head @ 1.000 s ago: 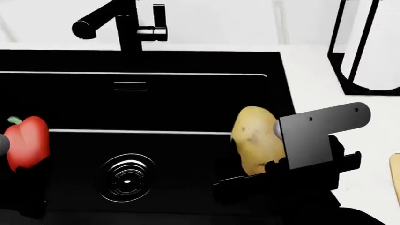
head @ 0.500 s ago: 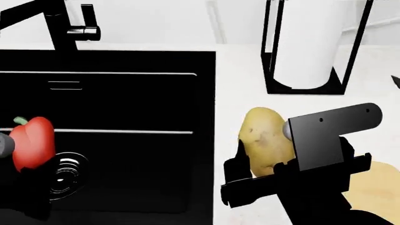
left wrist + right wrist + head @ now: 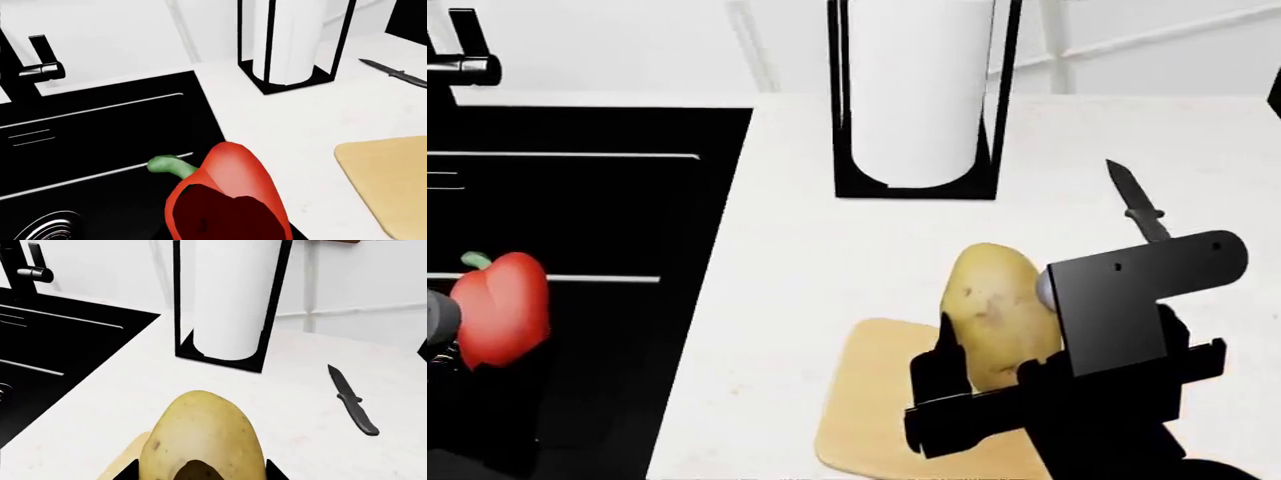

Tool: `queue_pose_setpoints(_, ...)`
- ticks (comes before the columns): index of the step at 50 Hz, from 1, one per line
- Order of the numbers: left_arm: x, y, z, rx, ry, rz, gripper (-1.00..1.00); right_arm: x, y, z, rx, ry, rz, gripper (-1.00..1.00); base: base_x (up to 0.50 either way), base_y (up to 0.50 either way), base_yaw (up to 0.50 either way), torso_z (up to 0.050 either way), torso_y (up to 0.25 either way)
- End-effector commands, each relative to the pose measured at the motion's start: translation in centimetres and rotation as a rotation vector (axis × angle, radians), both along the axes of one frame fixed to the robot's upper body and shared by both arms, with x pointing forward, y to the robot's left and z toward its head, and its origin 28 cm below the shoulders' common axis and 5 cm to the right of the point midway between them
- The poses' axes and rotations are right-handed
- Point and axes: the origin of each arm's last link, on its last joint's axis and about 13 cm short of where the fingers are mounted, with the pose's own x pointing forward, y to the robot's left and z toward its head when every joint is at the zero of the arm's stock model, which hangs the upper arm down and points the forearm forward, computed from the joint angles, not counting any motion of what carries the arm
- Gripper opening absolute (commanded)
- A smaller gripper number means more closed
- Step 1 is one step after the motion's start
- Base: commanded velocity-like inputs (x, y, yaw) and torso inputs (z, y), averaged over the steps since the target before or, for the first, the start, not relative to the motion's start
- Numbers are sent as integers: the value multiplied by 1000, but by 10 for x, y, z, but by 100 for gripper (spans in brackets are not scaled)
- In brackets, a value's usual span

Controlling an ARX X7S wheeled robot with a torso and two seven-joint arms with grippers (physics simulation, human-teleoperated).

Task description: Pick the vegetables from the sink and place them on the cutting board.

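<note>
Your right gripper (image 3: 968, 365) has its jaws closed on the potato (image 3: 998, 312), above the cutting board (image 3: 874, 410) on the bench (image 3: 787, 260). Your left gripper (image 3: 447, 340) grips the red pepper (image 3: 501, 308) over the sink (image 3: 574, 200).

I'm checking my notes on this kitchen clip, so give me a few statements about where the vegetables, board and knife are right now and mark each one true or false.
1. The right gripper holds the potato above the cutting board. True.
2. The red bell pepper lies on the cutting board. False: the left gripper holds it over the sink.
3. A knife lies on the counter beyond the board. True.
4. The paper towel holder stands inside the sink. False: it stands on the counter, beside the sink.
5. The potato rests flat on the board. False: it is upright between the fingers.
</note>
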Motion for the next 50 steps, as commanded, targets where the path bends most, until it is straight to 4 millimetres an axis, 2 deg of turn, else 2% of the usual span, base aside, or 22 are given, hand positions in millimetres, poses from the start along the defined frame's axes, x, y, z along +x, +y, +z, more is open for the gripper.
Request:
queue_pose_setpoints(1,1,-2,1,-35,-13,-7,-100,0,1,-2,2,7,15,-100,0,-500,0,0,0)
queue_pose_setpoints(14,2,-4,4,-37,-18,-14,-100,0,2,-4,4,21,24,-100,0,-500,0,0,0)
queue_pose_setpoints(20,4,-5,6,-38,-23,-20,-100,2,9,-1,-17,97,69,-100,0,-38,0,0,0)
queue_pose_setpoints(22,-2,1,8,-38,-23,-23,-100,4,14,5,-38,123,97,-100,0,0,0,0,0)
queue_pose_setpoints(26,4,-8,3,-36,-19,-28,-100,12,23,19,-89,164,151,-100,0,0,0,0,0)
queue_pose_setpoints(29,-1,-1,5,-37,-19,-30,-100,20,29,29,-56,211,182,-100,0,0,0,0,0)
queue_pose_setpoints(32,3,-5,3,-38,-18,-32,-100,30,33,38,-46,247,208,-100,0,0,0,0,0)
queue_pose_setpoints(42,1,-3,5,-40,-17,-42,-100,59,42,35,-91,362,241,-100,0,0,0,0,0)
queue_pose_setpoints(46,1,-4,3,-42,-15,-44,-100,69,46,33,-57,404,234,-100,0,0,0,0,0)
queue_pose_setpoints(50,8,-10,0,-45,-10,-42,-100,74,50,33,-53,427,239,-100,0,0,0,0,0)
